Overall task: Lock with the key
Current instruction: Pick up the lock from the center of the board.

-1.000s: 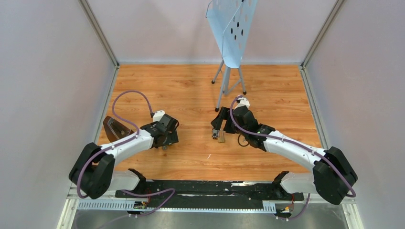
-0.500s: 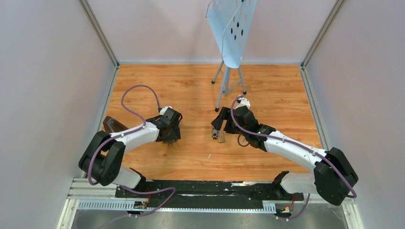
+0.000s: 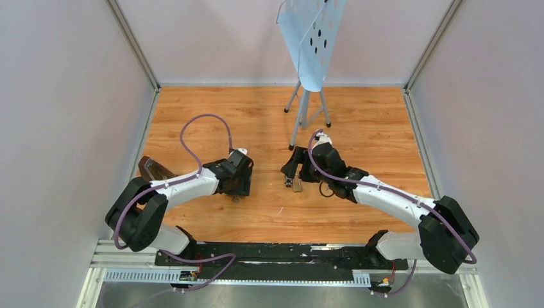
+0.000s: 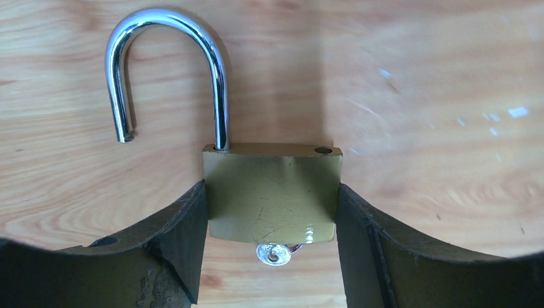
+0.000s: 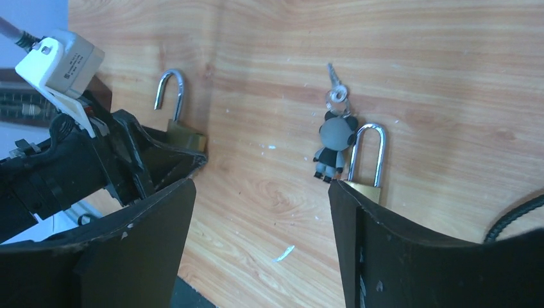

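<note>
Where the brass padlock (image 4: 269, 183) shows its bottom edge, the key (image 4: 274, 253) sticks out of it, only its small round silver head in view. The left gripper (image 4: 269, 208) holds this padlock, one black finger pressed on each side of the body. The shackle (image 4: 168, 61) is open: one leg sits in the body's left corner, and the free end hangs out to the left, well apart from the hole at the right corner. The padlock is over the wood table (image 4: 436, 96); whether it rests on the wood or is lifted I cannot tell.

In the top view the left gripper (image 3: 238, 190) sits left of the table's middle, and the right gripper (image 3: 293, 174) is near it to the right, with bare wood between them. The right gripper (image 5: 262, 189) stands wide, nothing between its fingers. Just beside its right finger (image 5: 410, 256) lies a second padlock (image 5: 363, 190), shackle shut and body partly hidden by that finger. Touching its shackle is a grey figure fob (image 5: 333, 144) with small keys (image 5: 335, 86) on a ring beyond it. At the back of the table stands a pale blue perforated stand (image 3: 311, 38) on thin legs.
</note>
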### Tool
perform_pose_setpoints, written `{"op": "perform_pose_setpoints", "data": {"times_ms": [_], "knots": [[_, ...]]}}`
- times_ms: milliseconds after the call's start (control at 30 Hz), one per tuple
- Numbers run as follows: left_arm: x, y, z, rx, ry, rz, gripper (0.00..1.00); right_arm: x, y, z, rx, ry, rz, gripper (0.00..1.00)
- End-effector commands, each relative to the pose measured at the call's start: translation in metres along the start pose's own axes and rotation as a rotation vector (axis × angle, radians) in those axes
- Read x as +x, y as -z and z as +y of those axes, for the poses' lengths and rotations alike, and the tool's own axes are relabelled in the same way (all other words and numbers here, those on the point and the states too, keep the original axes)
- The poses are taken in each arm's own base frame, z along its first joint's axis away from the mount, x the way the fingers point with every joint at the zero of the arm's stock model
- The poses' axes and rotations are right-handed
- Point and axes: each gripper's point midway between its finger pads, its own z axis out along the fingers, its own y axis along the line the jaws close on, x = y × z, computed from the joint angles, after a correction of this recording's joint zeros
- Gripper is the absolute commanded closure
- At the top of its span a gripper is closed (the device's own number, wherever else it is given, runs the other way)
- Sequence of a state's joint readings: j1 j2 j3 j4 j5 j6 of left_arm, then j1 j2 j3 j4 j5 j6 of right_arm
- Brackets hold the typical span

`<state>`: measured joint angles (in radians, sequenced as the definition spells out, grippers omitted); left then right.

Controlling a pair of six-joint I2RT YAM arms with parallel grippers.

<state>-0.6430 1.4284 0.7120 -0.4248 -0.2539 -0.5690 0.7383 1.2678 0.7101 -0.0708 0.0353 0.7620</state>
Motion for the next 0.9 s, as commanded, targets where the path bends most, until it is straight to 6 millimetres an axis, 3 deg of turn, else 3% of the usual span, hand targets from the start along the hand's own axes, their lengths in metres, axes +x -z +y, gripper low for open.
{"op": "perform_pose_setpoints", "data": {"times_ms": [0,267,433,700,867], "knots": [[-0.01,0.019,-0.039,0.153,-0.121,-0.073,1.0,0.007,0.0,0.026,-0.113,-0.005,0.072,0.24],[-0.016,0.031,-0.07,0.285,-0.175,-0.208,1.0,0.033,-0.014,0.041,-0.214,-0.068,0.185,0.28],[-0.022,0.055,-0.086,0.406,-0.195,-0.318,1.0,0.044,-0.027,0.058,-0.258,-0.096,0.238,0.35],[-0.018,0.083,-0.094,0.563,-0.217,-0.409,1.0,0.052,-0.051,0.085,-0.292,-0.113,0.278,0.39],[-0.015,0.091,-0.093,0.598,-0.227,-0.431,1.0,0.051,-0.067,0.086,-0.229,-0.165,0.274,0.39]]}}
